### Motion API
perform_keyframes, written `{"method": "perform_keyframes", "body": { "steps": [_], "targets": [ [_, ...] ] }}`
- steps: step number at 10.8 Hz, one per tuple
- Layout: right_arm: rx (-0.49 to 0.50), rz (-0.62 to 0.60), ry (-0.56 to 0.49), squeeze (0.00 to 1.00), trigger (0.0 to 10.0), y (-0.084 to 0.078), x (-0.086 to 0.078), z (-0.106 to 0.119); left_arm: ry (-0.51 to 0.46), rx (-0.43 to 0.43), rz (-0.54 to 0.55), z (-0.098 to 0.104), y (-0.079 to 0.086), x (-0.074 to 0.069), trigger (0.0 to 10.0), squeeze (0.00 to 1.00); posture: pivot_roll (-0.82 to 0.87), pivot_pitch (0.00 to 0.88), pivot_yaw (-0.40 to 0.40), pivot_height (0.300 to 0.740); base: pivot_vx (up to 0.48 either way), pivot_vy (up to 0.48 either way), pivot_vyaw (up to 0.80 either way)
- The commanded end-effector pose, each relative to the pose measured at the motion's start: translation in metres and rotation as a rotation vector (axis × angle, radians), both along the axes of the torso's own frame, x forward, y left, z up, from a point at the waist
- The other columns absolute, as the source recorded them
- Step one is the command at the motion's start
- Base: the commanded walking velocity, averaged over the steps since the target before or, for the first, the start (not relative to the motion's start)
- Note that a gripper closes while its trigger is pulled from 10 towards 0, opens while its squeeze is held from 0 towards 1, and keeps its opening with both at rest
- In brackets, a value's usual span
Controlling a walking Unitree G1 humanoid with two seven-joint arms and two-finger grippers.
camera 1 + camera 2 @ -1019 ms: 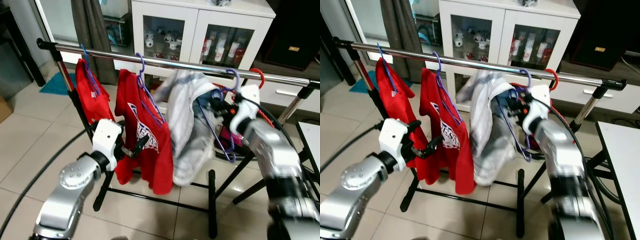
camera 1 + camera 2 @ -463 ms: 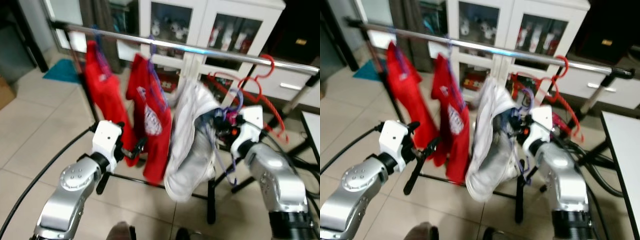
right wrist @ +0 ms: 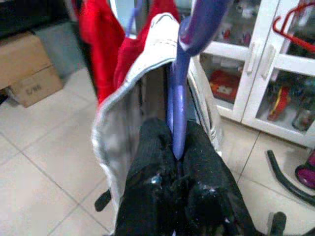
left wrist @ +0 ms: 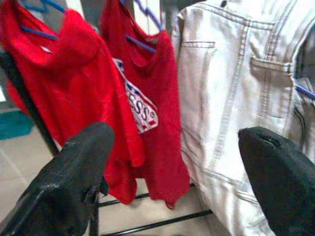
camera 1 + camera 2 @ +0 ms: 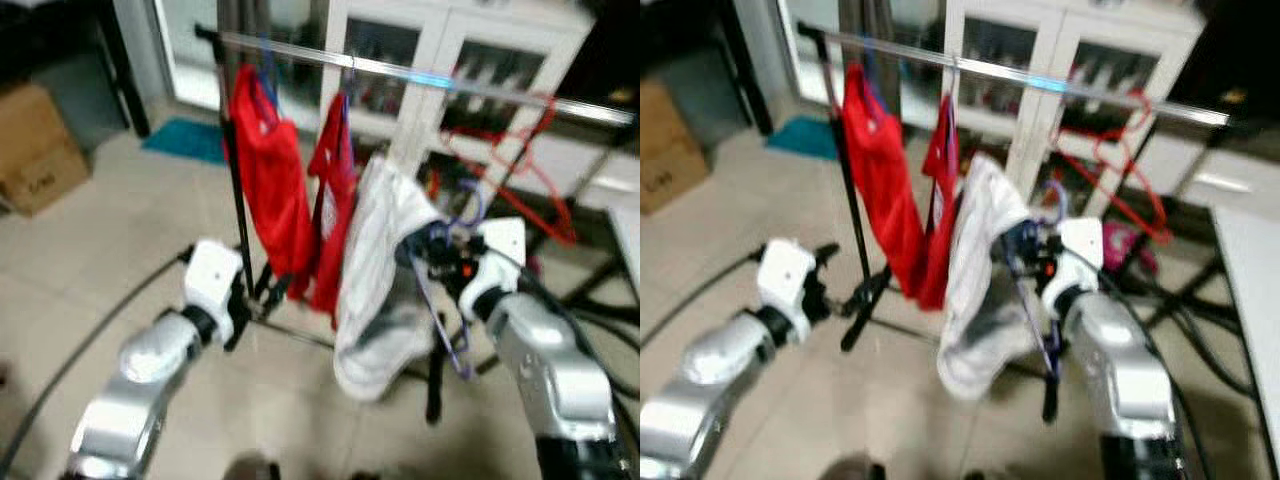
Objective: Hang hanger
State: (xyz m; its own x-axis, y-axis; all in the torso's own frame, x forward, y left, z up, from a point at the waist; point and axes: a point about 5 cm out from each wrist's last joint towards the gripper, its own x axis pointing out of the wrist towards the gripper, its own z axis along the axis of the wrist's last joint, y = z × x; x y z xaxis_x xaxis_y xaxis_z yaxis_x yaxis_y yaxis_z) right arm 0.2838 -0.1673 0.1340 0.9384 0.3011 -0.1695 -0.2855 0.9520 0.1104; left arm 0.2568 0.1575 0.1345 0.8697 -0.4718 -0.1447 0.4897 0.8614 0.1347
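Observation:
A purple hanger (image 3: 179,88) carries a pale denim garment (image 5: 385,280). My right gripper (image 3: 177,162) is shut on the hanger's neck and holds it at chest height. The hanger's hook (image 5: 470,205) sits well below the silver rail (image 5: 420,78) and is not touching it. Two red shirts (image 5: 265,180) (image 5: 335,210) hang on the rail's left part, just left of the denim. My left gripper (image 4: 172,172) stands open and low, facing the red shirts (image 4: 64,83) and the denim (image 4: 231,98), holding nothing. The head views are blurred.
An empty red hanger hangs on the rail's right part. A white glass-door cabinet (image 5: 1080,70) stands behind the rack. A cardboard box (image 5: 35,145) and a teal mat (image 5: 190,140) lie on the tiled floor at left. A black cable (image 5: 90,340) crosses the floor.
The whole view has shifted and blurred, so the camera moved. The purple hook, level with the rail a second ago, is now well below it. My left arm keeps its pose.

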Motion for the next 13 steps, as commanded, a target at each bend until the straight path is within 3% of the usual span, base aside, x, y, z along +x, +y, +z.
{"method": "perform_keyframes", "body": {
  "steps": [1,3,4,5,9,10,11,12,13],
  "targets": [
    [-0.014,-0.014,-0.076,0.00,0.0,-0.002,0.001,0.016,0.014,-0.006,-0.009,-0.003,-0.002,-0.001,10.0,0.22,0.08,0.000,-0.059,0.740,-0.277,0.000,0.00],
    [-0.019,-0.020,-0.091,0.00,0.0,0.003,-0.001,0.018,0.004,-0.015,-0.043,0.000,-0.005,0.004,10.0,0.22,0.08,0.000,-0.061,0.740,-0.135,0.000,0.00],
    [-0.023,-0.011,-0.107,0.00,0.0,0.008,0.000,0.021,-0.005,-0.070,-0.110,0.007,-0.011,0.010,10.0,1.00,0.08,0.000,-0.060,0.740,0.000,0.000,0.00],
    [-0.020,-0.001,-0.127,0.00,0.0,0.014,0.002,0.026,-0.033,-0.094,-0.208,0.015,-0.022,0.019,10.0,1.00,0.07,0.000,-0.057,0.740,0.000,0.000,0.00],
    [0.025,0.096,-0.166,0.00,0.0,0.029,0.001,0.037,-0.071,-0.011,-0.371,0.020,-0.055,0.054,10.0,1.00,0.06,0.000,-0.046,0.740,0.000,0.000,0.00],
    [0.034,0.122,-0.174,0.00,0.0,0.033,0.000,0.040,-0.095,0.008,-0.381,0.022,-0.060,0.062,10.0,0.97,0.06,0.000,-0.046,0.740,0.000,0.000,0.00],
    [0.040,0.140,-0.180,0.00,0.0,0.037,-0.001,0.041,-0.111,0.009,-0.385,0.024,-0.065,0.070,10.0,0.24,0.06,0.000,-0.046,0.740,0.000,0.000,0.00],
    [0.054,0.170,-0.189,0.00,0.0,0.041,-0.002,0.043,-0.118,-0.006,-0.398,0.026,-0.072,0.076,10.0,0.00,0.04,0.000,-0.043,0.740,0.000,0.000,0.00],
    [0.059,0.193,-0.192,0.00,0.0,0.044,-0.003,0.044,-0.107,-0.030,-0.443,0.024,-0.081,0.077,10.0,0.00,0.04,0.000,-0.043,0.740,0.000,0.000,0.00]
  ]
}}
